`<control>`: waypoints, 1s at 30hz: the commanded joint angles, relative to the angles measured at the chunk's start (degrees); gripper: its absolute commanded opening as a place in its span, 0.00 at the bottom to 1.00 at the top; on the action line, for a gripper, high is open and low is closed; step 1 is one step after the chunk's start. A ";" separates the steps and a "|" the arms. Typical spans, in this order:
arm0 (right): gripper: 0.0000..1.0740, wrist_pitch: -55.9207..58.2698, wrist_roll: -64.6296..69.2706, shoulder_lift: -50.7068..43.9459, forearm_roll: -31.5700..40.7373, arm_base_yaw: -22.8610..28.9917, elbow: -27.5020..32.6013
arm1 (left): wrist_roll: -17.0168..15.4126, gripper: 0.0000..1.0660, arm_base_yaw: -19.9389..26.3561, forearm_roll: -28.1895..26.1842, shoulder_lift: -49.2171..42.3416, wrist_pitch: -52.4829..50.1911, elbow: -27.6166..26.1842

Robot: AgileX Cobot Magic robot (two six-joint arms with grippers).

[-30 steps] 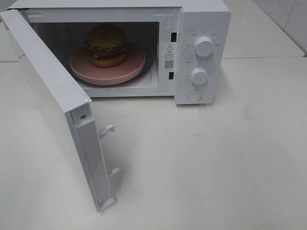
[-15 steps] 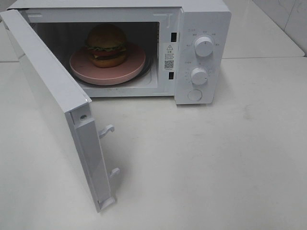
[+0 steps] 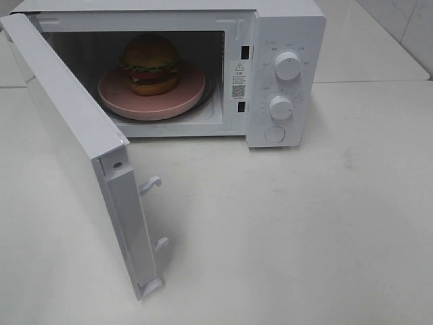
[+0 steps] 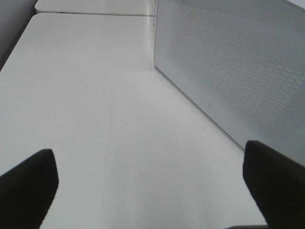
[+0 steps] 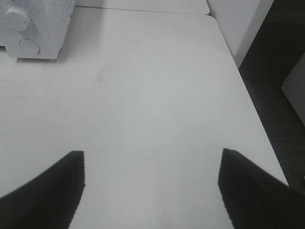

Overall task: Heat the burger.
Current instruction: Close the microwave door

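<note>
Both the left tool (image 4: 147, 160) and right tool (image 5: 150, 155) gape wide (empty).

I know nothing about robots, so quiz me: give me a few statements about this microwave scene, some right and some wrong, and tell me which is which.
1. The burger sits on a pink plate inside the microwave. True.
2. The door is shut. False: it stands wide open.
3. The left gripper grips the door. False: its jaws are open and empty above the table, with the door nearby.
4. The microwave's panel has an upper knob and a lower knob. True.
5. The right gripper is open and holds nothing. True.
</note>
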 commanded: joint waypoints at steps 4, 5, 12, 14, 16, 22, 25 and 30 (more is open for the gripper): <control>0.71 -0.46 0.06 -1.55 -0.46 -0.40 0.00 | -0.23 0.92 0.11 -1.83 -0.29 -0.92 0.11; 0.71 -0.46 0.06 -1.55 -0.46 -0.40 0.00 | -1.38 0.92 0.11 -1.26 -0.29 -0.92 0.11; 0.71 -0.46 0.06 -1.55 -0.46 -0.40 0.00 | -1.55 0.92 0.11 -2.52 -0.11 -2.35 -0.80; 0.71 -0.46 0.06 -1.55 -0.46 -0.40 0.00 | -1.55 0.92 0.11 -2.52 0.23 -2.92 -1.09; 0.71 -0.46 0.06 -1.55 -0.46 -0.40 0.00 | -1.55 0.90 0.11 -2.29 1.15 -4.47 -1.32; 0.71 -0.46 0.11 -1.55 -0.46 -0.40 0.00 | -1.55 0.67 0.11 -2.29 7.56 -9.57 -1.09; 0.71 -0.46 0.11 -1.55 -0.46 -0.40 0.00 | -1.55 0.53 0.11 -2.23 9.80 -11.86 -0.92; 0.71 -0.46 0.11 -1.55 -0.46 -0.40 0.00 | -1.55 0.34 0.11 -1.38 13.01 -16.27 -0.80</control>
